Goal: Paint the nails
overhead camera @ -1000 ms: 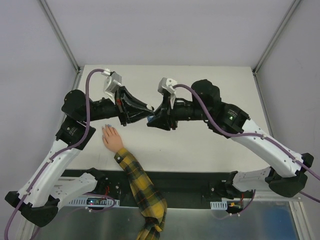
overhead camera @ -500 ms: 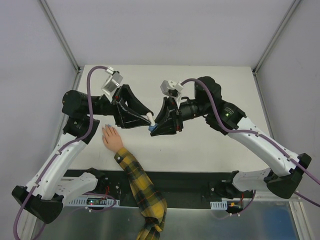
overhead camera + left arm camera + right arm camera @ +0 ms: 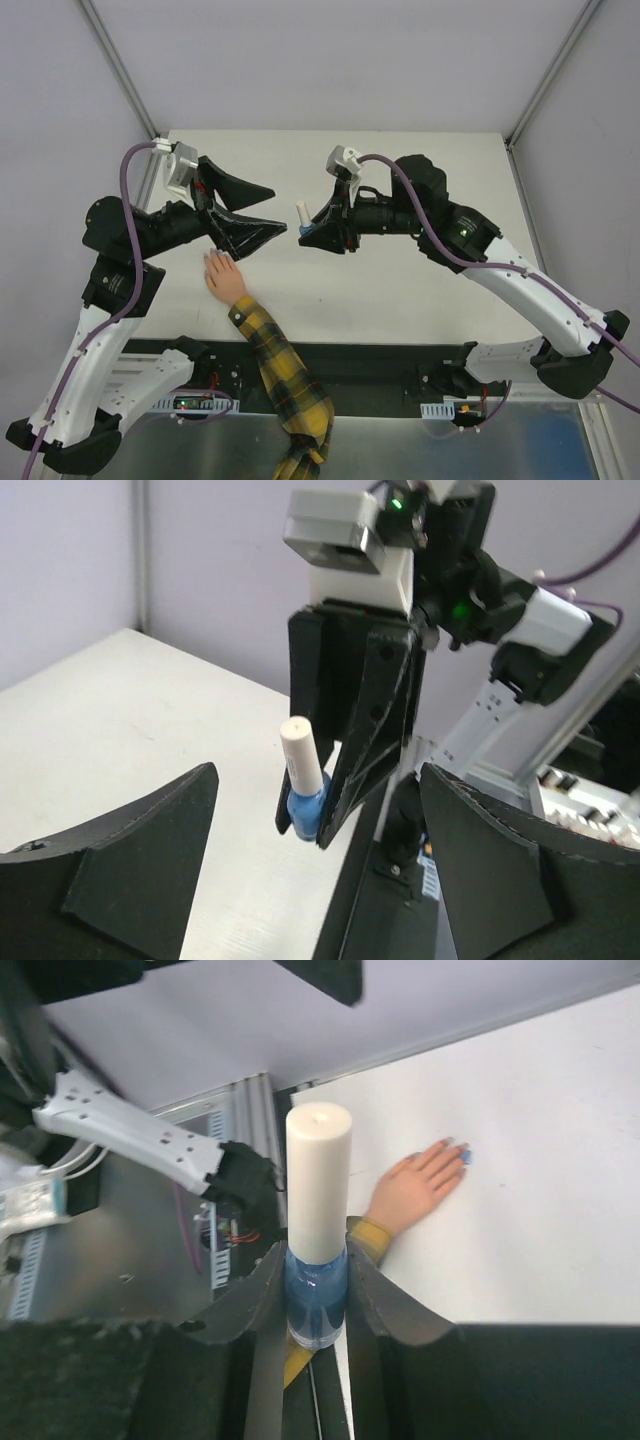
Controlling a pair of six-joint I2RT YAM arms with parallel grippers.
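Observation:
A small peach hand (image 3: pixel 224 275) in a yellow-and-black plaid sleeve (image 3: pixel 285 385) lies flat on the white table. The nails (image 3: pixel 460 1154) show a light blue tint at the fingertips. My right gripper (image 3: pixel 312 232) is shut on a blue nail polish bottle (image 3: pixel 317 1295), and the bottle's white cap (image 3: pixel 318 1175) is on and points up. My left gripper (image 3: pixel 272 210) hangs wide open above the hand, a short way left of the cap. In the left wrist view its two fingers (image 3: pixel 140 865) frame the bottle (image 3: pixel 302 810) without touching it.
The white table (image 3: pixel 420 290) ends in a black strip (image 3: pixel 380 360) at the near edge, where the arm bases stand. Metal frame posts (image 3: pixel 120 70) rise at the back corners. Grey walls close in the sides and the back.
My left gripper was shut on the white cap; it has opened, let go and drawn back to the left. The right gripper still holds the capped bottle and has shifted slightly.

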